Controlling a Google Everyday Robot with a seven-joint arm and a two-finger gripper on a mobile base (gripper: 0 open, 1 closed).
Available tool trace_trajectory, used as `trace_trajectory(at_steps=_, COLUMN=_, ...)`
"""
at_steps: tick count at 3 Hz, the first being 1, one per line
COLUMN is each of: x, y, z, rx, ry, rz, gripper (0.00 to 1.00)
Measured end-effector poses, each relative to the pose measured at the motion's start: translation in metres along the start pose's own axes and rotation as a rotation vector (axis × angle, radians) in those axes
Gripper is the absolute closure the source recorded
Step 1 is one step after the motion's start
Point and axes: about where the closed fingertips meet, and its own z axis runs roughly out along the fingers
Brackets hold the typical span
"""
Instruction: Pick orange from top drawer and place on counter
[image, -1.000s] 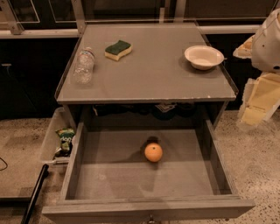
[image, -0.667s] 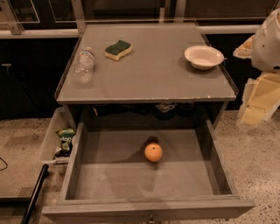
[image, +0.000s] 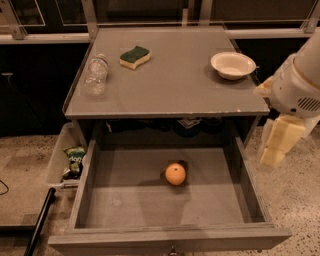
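The orange (image: 175, 174) lies on the flat grey bottom of the open top drawer (image: 125, 200), near its middle, slightly right. The counter (image: 170, 80) is the grey tabletop above the drawer. My gripper (image: 274, 150) hangs from the white arm (image: 300, 80) at the right edge of the view. It is beside the cabinet's right side, outside the drawer, to the right of the orange and higher than it. It holds nothing that I can see.
On the counter lie a clear plastic bottle (image: 96, 75) at the left, a green and yellow sponge (image: 135, 56) at the back and a white bowl (image: 233, 65) at the right. A clear plastic bin (image: 62, 160) with a snack bag (image: 75, 159) sits left of the drawer. The floor is speckled.
My arm and gripper have moved down and a little left, closer to the drawer's right side. The orange and the things on the counter have not moved.
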Motion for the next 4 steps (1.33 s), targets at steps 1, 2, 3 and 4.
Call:
trace_trajectory(at_steps=1, x=0.007, y=0.017, z=0.047, rx=-0.047, ry=-0.080, rz=-0.003, gripper=0.00)
trace_trajectory(at_steps=2, x=0.006, y=0.027, z=0.093, rx=-0.073, ry=-0.166, rz=-0.013, gripper=0.00)
trace_trajectory(at_steps=3, x=0.003, y=0.021, z=0.096, rx=-0.044, ry=-0.181, rz=-0.014, gripper=0.00)
trace_trajectory(at_steps=4, x=0.003, y=0.022, z=0.096, rx=-0.046, ry=-0.180, rz=-0.015, gripper=0.00)
